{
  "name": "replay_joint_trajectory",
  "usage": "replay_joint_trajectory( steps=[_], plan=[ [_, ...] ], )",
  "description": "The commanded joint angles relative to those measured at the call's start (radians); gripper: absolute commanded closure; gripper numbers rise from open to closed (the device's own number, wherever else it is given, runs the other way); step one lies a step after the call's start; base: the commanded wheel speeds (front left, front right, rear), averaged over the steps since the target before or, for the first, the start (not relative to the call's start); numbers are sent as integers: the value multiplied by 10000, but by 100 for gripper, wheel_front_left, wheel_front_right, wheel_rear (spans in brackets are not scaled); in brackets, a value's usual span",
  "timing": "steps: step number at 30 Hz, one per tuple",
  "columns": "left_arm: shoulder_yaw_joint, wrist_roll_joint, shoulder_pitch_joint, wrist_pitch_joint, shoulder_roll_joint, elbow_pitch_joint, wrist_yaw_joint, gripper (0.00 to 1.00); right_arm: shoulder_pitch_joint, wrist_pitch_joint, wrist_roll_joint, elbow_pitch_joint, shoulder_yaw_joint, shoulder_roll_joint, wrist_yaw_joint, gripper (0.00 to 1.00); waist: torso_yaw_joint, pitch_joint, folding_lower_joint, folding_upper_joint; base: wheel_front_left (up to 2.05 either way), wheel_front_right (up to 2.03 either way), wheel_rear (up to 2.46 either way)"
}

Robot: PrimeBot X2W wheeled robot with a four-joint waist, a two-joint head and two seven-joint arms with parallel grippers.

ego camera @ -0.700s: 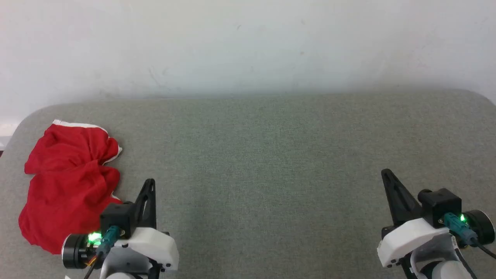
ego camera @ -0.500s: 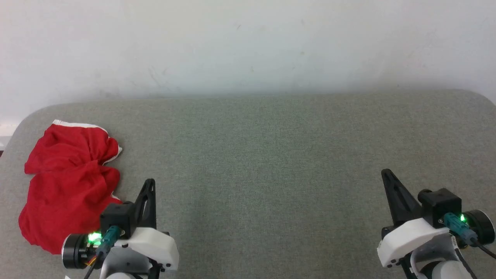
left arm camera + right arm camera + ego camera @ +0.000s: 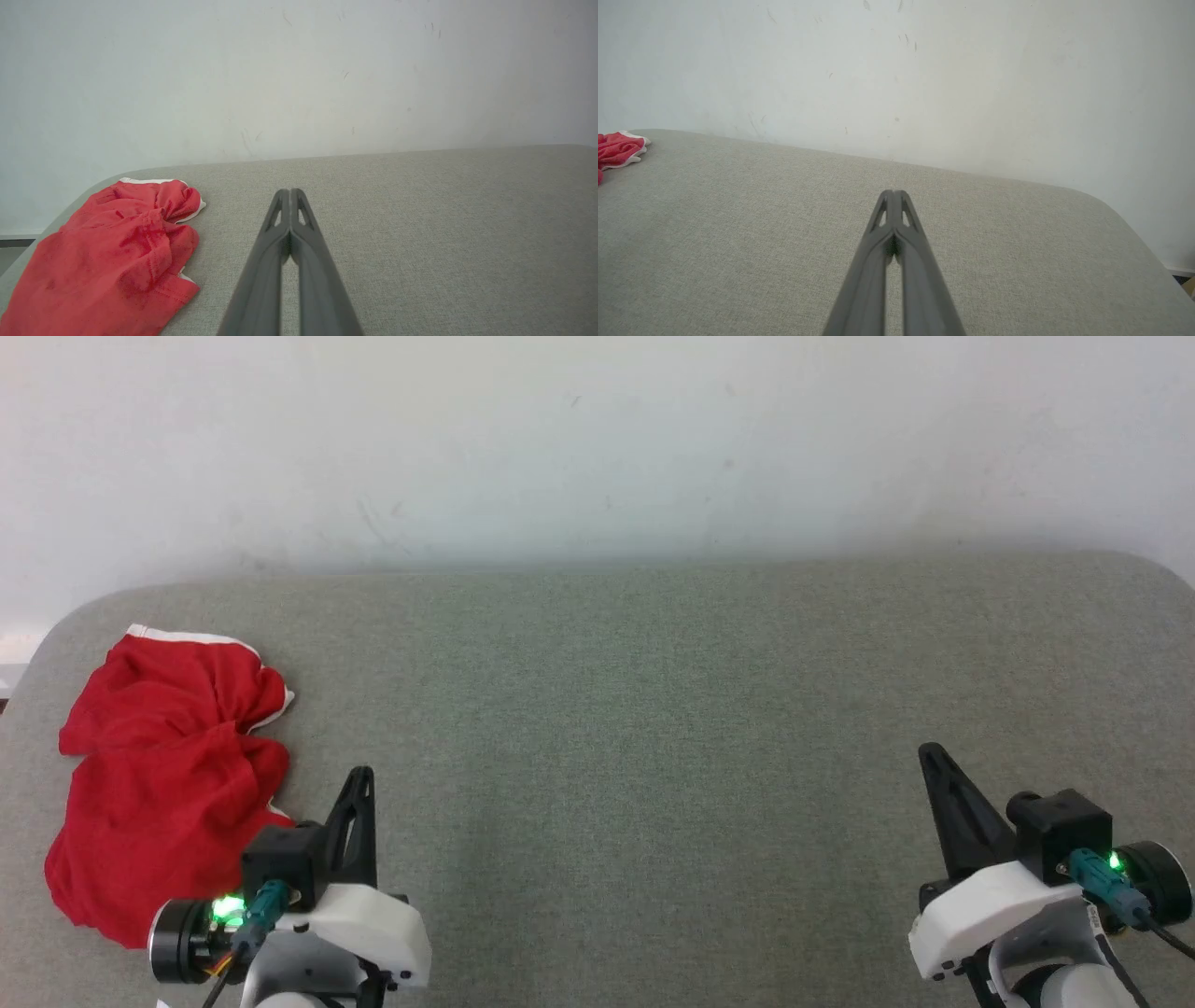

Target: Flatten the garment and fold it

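White wall point(image 3: 597, 448) stands behind a grey padded table point(image 3: 653, 709). On it the red shorts point(image 3: 168, 775) lie crumpled in a heap, just beside my left gripper point(image 3: 362, 777) on its left side, and well apart from my right gripper point(image 3: 930, 753), far to its left. Both pairs of fingers point(image 3: 268, 261) are clenched on nothing. I judge the flattening is not yet begun. Next I must release the left fingers and reach left to an edge of the shorts.

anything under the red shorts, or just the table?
The red shorts lie crumpled on the grey fabric tabletop, which shows beside them. Their folds cover whatever is beneath, so nothing else can be confirmed.
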Motion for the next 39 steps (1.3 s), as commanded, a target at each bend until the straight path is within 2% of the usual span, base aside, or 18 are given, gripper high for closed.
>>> replay_joint_trajectory(
  steps=[1,2,39],
  plan=[
    [41,64,-120,3,-22,22,-81,100,-86,7,-43,-34,3,30,-21,100,0,0,0,-1,0,0,0],
    [-6,-3,4,-2,2,0,3,0,2,-2,4,3,-2,0,0,0,0,0,0,-1,0,0,0],
    [163,-297,305,-644,-3,-93,-330,0,40,-643,689,525,-657,3,-5,0,82,36,0,-1,0,0,0]
  ],
)
